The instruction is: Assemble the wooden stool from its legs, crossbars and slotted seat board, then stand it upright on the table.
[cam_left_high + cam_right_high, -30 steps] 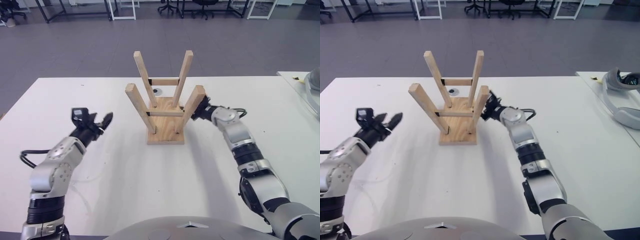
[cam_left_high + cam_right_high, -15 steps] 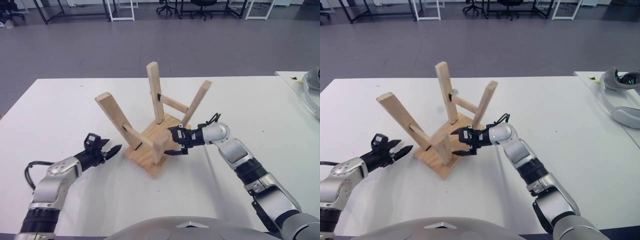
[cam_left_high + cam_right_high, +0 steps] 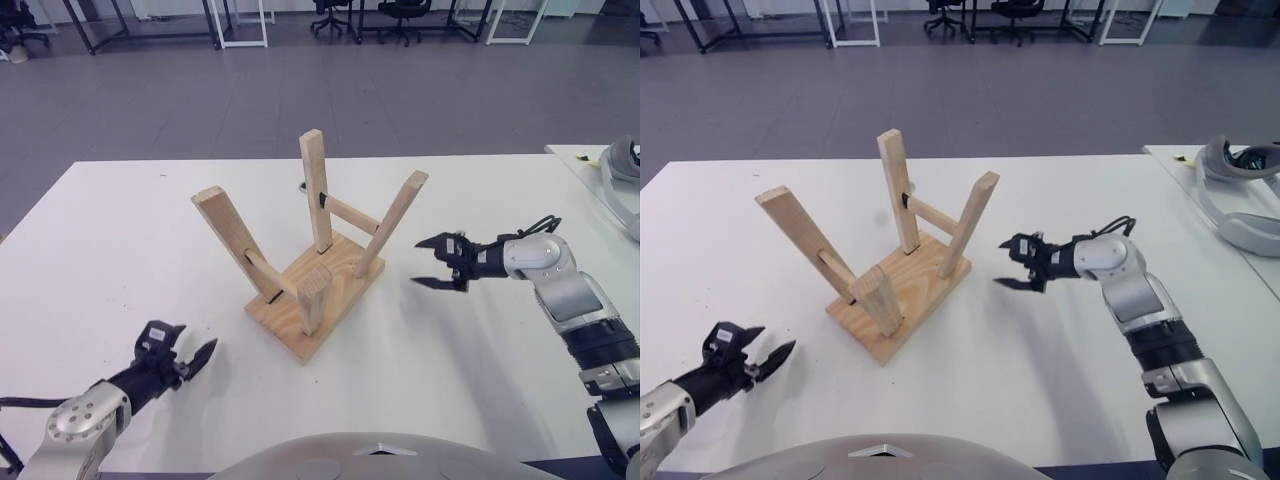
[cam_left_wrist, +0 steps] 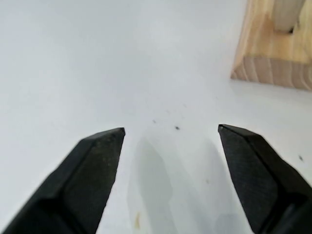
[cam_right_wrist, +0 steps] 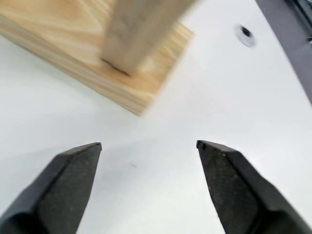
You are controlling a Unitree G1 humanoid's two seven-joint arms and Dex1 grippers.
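At table centre, 12 o'clock: the stool is seen upside down, well apart from both grippers.
Seat board: the seat board lies flat on the white table, one corner turned toward 6 o'clock.
Legs: four legs are seated in the board and splay upward.
Crossbar: a crossbar is seen joining the two legs at the 12-to-2 o'clock side; another is partly hidden between the near pair.
Left gripper: the left gripper is held low over the table at about 7 o'clock of the stool, fingers spread, nothing between them; a corner of the board is seen just ahead in its wrist view.
Right gripper: the right gripper is held at 3 o'clock of the stool, fingers parted and empty, pointed at the nearest leg.
Off to 3 o'clock: a headset is left on the neighbouring surface, apart from the work.
Step in hand: assembly is judged finished; only the turning upright remains.
Next move: a hold on opposite sides is called for, a leg or board edge taken by each gripper, then a lift, a half turn, and an even set-down on all four leg ends.
Caution: the slotted joints could be pulled loose if one leg alone is loaded.
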